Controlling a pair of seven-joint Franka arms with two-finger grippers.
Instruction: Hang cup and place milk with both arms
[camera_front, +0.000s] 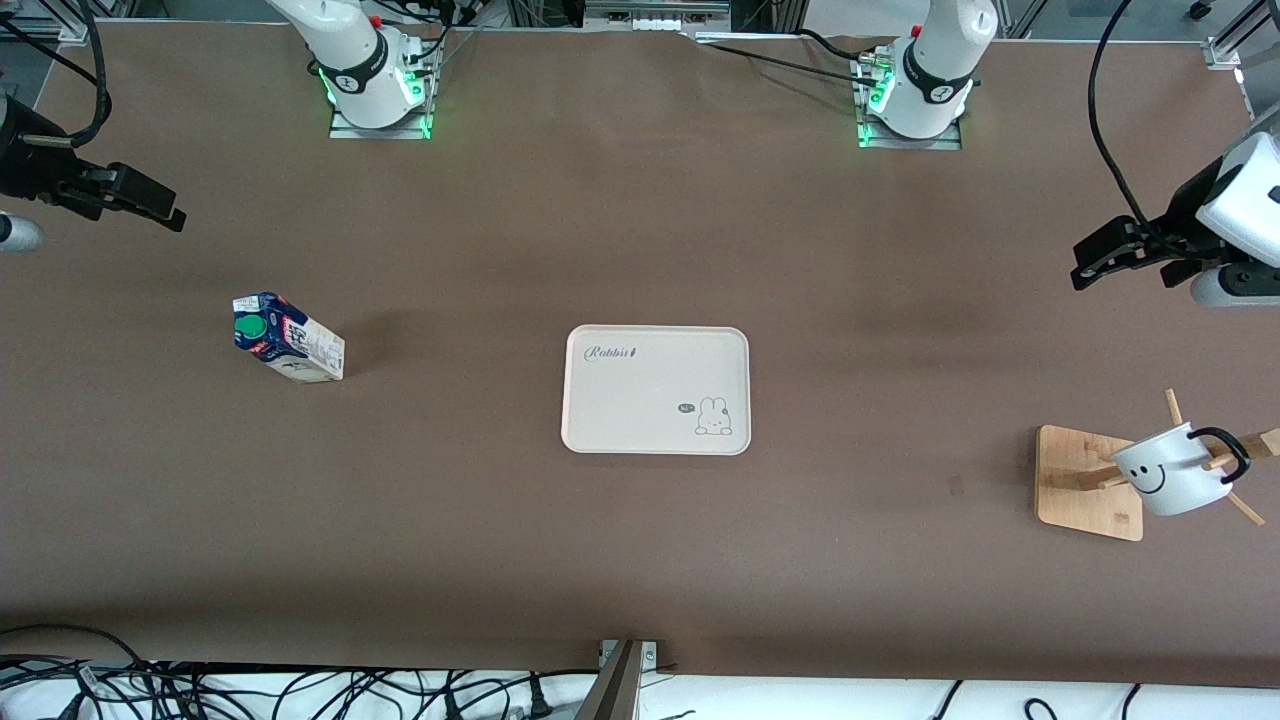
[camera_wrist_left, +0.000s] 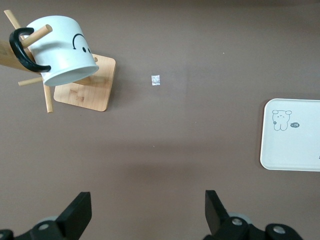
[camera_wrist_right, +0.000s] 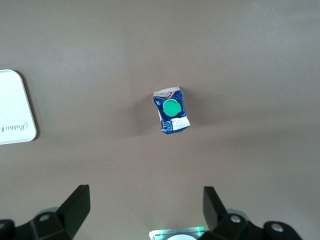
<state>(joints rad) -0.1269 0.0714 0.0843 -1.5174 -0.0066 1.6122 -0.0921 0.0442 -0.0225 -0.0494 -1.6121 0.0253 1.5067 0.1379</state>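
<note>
1. The left gripper (camera_front: 1090, 268) hangs in the air over the bare table at the left arm's end, its two black fingers (camera_wrist_left: 77, 215) spread wide apart with nothing between them.
2. The right gripper (camera_front: 165, 210) hangs over the table at the right arm's end, its fingers (camera_wrist_right: 75, 207) also spread wide and holding nothing.
3. The cup (camera_front: 1170, 470), white with a black handle and a smiley face, hangs tilted on a wooden rack (camera_front: 1085, 480) at the left arm's end of the table; one peg of the rack passes through its handle.
4. In the left wrist view the cup (camera_wrist_left: 60, 50) shows its open mouth turned toward the rack's flat base (camera_wrist_left: 87, 85).
5. The milk carton (camera_front: 288, 338), dark blue and white with a green cap, stands on the table toward the right arm's end, well apart from the tray.
6. The right wrist view looks down on the carton (camera_wrist_right: 171, 111), with the green cap facing up.
7. A pale tray (camera_front: 655, 390) with a rabbit drawing lies flat at the middle of the table, between the carton and the rack, with nothing on it.
8. A small pale scrap (camera_wrist_left: 156, 80) lies on the table between the rack and the tray.
</note>
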